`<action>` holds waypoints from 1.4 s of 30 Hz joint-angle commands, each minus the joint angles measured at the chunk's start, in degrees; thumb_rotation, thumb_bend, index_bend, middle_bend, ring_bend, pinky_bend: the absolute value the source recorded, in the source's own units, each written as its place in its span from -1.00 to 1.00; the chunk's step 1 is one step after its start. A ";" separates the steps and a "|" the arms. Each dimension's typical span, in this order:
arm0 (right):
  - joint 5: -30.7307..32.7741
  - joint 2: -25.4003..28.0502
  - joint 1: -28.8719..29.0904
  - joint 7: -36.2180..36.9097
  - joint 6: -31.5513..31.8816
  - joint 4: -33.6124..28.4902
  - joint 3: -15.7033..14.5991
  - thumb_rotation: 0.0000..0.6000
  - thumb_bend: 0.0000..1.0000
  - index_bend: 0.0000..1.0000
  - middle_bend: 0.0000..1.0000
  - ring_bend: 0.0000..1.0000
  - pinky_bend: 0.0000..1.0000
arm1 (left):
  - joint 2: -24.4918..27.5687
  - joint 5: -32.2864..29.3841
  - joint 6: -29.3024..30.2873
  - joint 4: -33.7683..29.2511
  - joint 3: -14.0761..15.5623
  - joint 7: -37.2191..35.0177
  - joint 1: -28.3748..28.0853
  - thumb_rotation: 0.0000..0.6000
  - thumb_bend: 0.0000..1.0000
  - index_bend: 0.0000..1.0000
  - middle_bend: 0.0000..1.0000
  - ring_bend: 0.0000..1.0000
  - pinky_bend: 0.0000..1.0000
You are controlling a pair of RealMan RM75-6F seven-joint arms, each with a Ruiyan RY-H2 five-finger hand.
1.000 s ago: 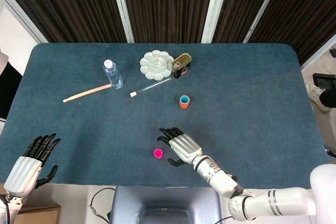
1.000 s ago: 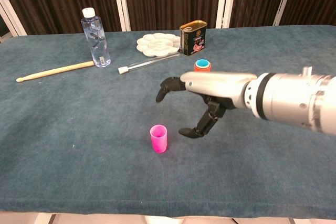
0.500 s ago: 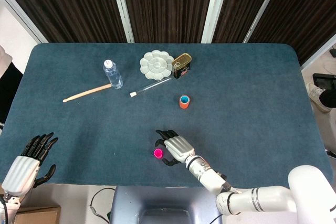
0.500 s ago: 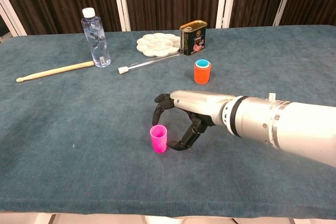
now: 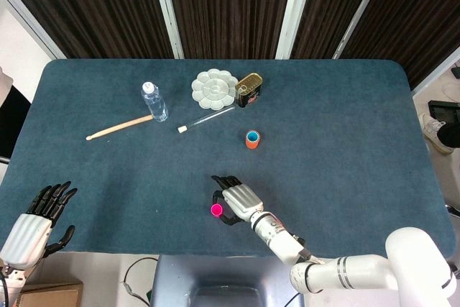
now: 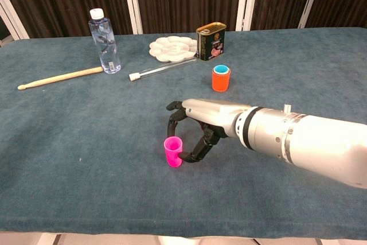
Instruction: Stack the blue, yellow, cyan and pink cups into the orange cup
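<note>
One teal felt table (image 5: 345,149) before dark curtains (image 5: 230,5), right hand (image 6: 198,124) fingers (image 6: 172,121) curled loosely around upright pink cup (image 6: 173,151).

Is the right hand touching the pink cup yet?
Touching. In the chest view the right hand has a dark fingertip against the pink cup's side, other fingers arched above its rim. The cup stands upright on the table.

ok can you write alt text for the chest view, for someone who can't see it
The robot's right hand reaches from the right, fingers curled around an upright pink cup on a blue-green table; contact is unclear. Behind stands an orange cup with a cyan cup inside, then a tin, palette, bottle and wooden stick.
</note>
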 commanded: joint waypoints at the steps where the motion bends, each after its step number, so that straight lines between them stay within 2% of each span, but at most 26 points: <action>1: 0.36 -0.10 0.11 -0.09 -0.13 0.11 0.07 1.00 -0.06 0.08 -0.95 -1.00 -0.98 | 0.06 0.10 0.19 -0.13 0.02 0.02 0.09 1.00 -0.15 -1.00 -1.00 -1.00 -0.83; 15: 0.68 -1.01 0.31 0.16 -0.36 0.16 0.00 1.00 -0.06 0.10 -0.94 -1.00 -0.97 | 0.28 0.24 0.92 0.08 -0.08 -0.72 0.38 1.00 -0.15 -1.00 -1.00 -1.00 -0.83; 24: 0.51 -1.85 0.08 0.17 0.42 0.58 -0.10 1.00 -0.06 0.28 -0.86 -1.00 -0.90 | 0.32 0.28 1.07 0.09 -0.13 -0.84 0.48 1.00 -0.15 -1.00 -1.00 -1.00 -0.83; 32: -1.58 -1.91 -1.05 2.68 1.24 0.73 0.57 1.00 -0.06 0.34 -0.82 -1.00 -0.86 | 0.29 0.29 1.11 0.14 -0.16 -0.83 0.53 1.00 -0.15 -1.00 -1.00 -1.00 -0.83; 36: -3.74 -1.31 -2.10 5.40 2.90 0.42 2.21 1.00 -0.06 0.34 -0.81 -1.00 -0.86 | 0.32 0.35 1.16 0.01 -0.18 -0.71 0.55 1.00 -0.15 -1.00 -1.00 -1.00 -0.83; 39: -6.45 -1.01 -3.32 8.46 6.51 1.35 4.96 1.00 -0.06 0.34 -0.81 -1.00 -0.86 | 0.36 0.32 0.99 -0.01 -0.15 -0.63 0.52 1.00 -0.15 -1.00 -1.00 -1.00 -0.83; 42: -8.46 -1.62 -3.70 10.34 10.52 5.40 8.42 1.00 -0.06 0.34 -0.81 -1.00 -0.86 | 0.31 0.27 0.79 0.07 -0.10 -0.60 0.50 1.00 -0.15 -1.00 -1.00 -1.00 -0.83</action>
